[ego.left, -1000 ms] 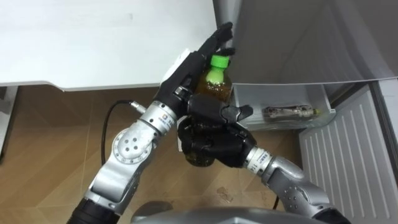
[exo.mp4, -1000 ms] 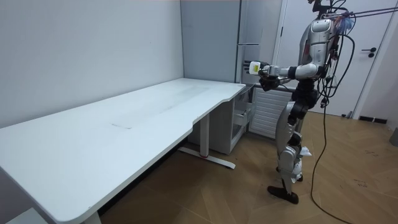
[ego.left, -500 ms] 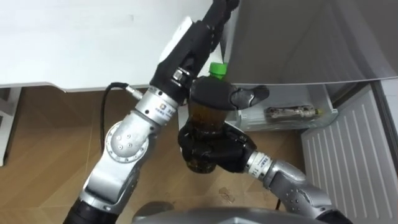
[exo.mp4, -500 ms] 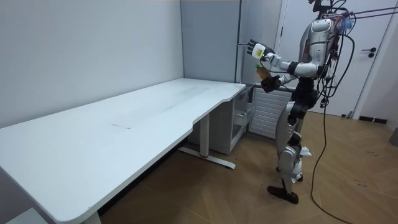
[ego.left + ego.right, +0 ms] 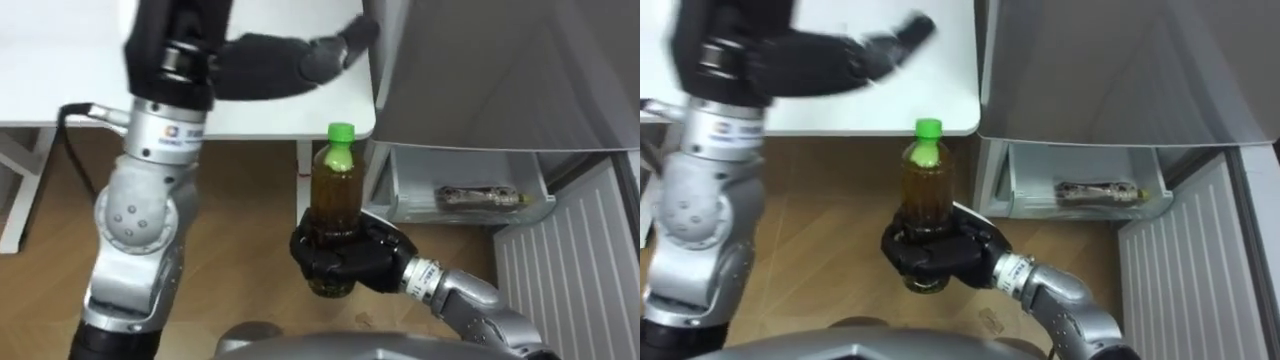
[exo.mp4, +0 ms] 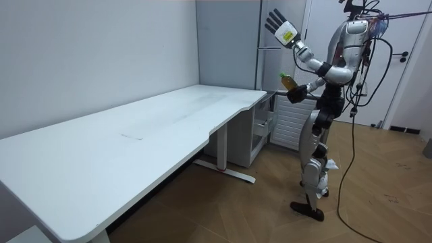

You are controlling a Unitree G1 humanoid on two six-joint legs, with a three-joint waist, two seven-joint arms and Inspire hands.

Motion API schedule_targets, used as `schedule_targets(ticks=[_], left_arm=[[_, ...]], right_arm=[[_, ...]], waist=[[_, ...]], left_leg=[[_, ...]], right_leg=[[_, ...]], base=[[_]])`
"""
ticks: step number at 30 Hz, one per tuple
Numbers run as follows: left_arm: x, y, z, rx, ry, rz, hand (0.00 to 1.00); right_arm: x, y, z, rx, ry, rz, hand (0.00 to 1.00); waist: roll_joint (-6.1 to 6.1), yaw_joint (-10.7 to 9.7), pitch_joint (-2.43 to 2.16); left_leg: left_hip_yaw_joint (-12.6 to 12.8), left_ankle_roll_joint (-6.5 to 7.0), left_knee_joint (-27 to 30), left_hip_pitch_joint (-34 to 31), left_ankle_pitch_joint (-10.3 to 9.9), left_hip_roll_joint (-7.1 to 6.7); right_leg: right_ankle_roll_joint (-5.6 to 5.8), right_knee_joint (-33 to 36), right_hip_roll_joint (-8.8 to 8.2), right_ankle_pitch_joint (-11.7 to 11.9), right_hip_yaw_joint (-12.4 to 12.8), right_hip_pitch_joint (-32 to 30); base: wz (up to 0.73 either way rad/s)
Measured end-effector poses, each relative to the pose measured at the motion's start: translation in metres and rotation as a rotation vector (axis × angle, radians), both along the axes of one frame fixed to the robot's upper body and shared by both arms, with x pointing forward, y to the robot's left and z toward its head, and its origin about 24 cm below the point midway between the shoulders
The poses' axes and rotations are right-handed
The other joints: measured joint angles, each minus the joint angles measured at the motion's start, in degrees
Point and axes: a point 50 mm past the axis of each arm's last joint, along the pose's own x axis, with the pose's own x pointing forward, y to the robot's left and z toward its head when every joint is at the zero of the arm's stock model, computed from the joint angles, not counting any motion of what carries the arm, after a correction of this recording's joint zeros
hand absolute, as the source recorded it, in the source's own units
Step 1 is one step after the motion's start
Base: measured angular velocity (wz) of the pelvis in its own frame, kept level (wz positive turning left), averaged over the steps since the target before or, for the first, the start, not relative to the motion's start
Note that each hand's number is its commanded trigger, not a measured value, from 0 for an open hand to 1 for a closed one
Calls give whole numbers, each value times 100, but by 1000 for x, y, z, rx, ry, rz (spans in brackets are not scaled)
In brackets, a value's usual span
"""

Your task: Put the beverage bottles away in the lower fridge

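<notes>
A bottle [image 5: 335, 185] of brown tea with a green cap stands upright in my right hand [image 5: 345, 262], whose dark fingers are curled round its lower half. I hold it at waist height in front of the fridge, above the wooden floor. My left hand [image 5: 270, 65] is raised high above the bottle with fingers straight, held open on the left, on the table's side. The room view has the left hand [image 6: 278, 25] spread open at head height and the bottle [image 6: 288, 82] below it. The lower fridge compartment [image 5: 410, 190] stands open, and another bottle [image 5: 478, 196] lies on its side inside.
The lower fridge door [image 5: 570, 270], white and ribbed inside, hangs open at the right. A long white table [image 5: 60, 80] runs along the left, its corner close to the fridge. I stand on the wooden floor [image 6: 270, 209] facing the fridge.
My left hand has come off the bottle's top and swung up and away to the left. The bottle stays in my right hand, now standing free.
</notes>
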Motion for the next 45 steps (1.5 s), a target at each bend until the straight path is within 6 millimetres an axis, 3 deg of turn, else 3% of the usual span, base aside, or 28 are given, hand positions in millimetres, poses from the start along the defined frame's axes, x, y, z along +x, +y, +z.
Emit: schedule_targets(ticks=[5,7,11,12,13,17,23,27,29,30,32,36,39,41,45], left_arm=[[-8,39,13,11,-103,273,0],[-14,58,19,-35,-156,390,0],[-28,84,18,-78,-193,565,0],[-30,92,14,-94,-184,617,0],[-31,100,10,-120,-169,662,0],[-38,130,-8,-274,-101,782,0],[-54,160,-63,-446,139,969,0],[-60,165,-109,-537,345,1048,0],[-63,160,-154,-625,571,1052,0],[-65,158,-167,-640,641,1052,0],[-85,145,-226,-705,958,1057,0],[-130,116,-286,-722,1389,1009,0],[-162,104,-307,-662,1600,940,0],[-180,100,-315,-530,1723,882,0],[-185,91,-321,-301,1840,758,0]], right_arm=[[-13,-20,-3,-44,17,-86,100],[-18,-25,-5,-53,30,-106,100],[-24,-30,-7,-75,45,-115,100],[-28,-32,-8,-76,54,-122,100],[-30,-32,-9,-76,62,-127,100],[-30,-30,-9,-66,64,-138,100],[-28,-29,-8,-72,63,-163,100],[-28,-29,-11,-96,104,-181,100],[-28,-28,-11,-99,121,-181,100],[-26,-27,-11,-100,123,-175,100],[-23,-27,-12,-112,133,-182,100],[-11,-25,-9,-106,131,-236,100],[-3,-27,-8,-110,126,-280,100],[5,-29,-6,-120,119,-294,100],[11,-33,-5,-134,120,-342,100]], waist=[[33,234,-29],[16,373,-61],[28,620,-90],[62,721,-75],[36,790,-96],[82,909,-80],[62,1015,-93],[63,1044,-97],[35,1053,-111],[34,1054,-112],[32,1053,-112],[-29,1024,-100],[-38,905,-93],[-29,696,-79],[-30,338,-71]], left_leg=[[-76,-12,-13,-24,7,-5],[-99,-25,-38,-10,19,-8],[-111,-25,-34,61,19,-13],[-115,-25,-37,96,19,-15],[-125,-25,-44,104,19,-16],[-139,-25,-91,154,19,-18],[-158,-24,-107,191,18,-34],[-214,-24,-133,160,18,-53],[-281,-22,-145,87,30,-65],[-280,-23,-143,87,30,-64],[-264,-23,-160,140,33,-61],[-150,-23,-215,125,32,-36],[-115,-17,-243,90,26,-31],[-131,-17,-243,44,26,-32],[-139,-18,-231,-59,26,-33]], right_leg=[[2,-51,-3,-1,-96,19],[2,-91,-3,-1,-127,32],[2,-118,-3,-2,-123,74],[1,-148,-3,-2,-128,121],[1,-185,-2,-1,-139,147],[1,-193,-5,-2,-161,180],[-1,-225,-14,-11,-175,225],[-2,-262,-20,-9,-227,242],[-2,-271,-29,-11,-307,204],[-3,-275,-28,-11,-307,203],[-3,-288,-28,-11,-295,233],[-4,-283,-15,-10,-177,151],[-3,-275,-13,-9,-145,122],[-3,-271,-12,-9,-176,118],[-3,-261,-17,-9,-224,59]], base=[[6],[4],[0],[0],[6],[1],[0],[8],[14],[4],[-4],[-14],[-6],[5],[7]])
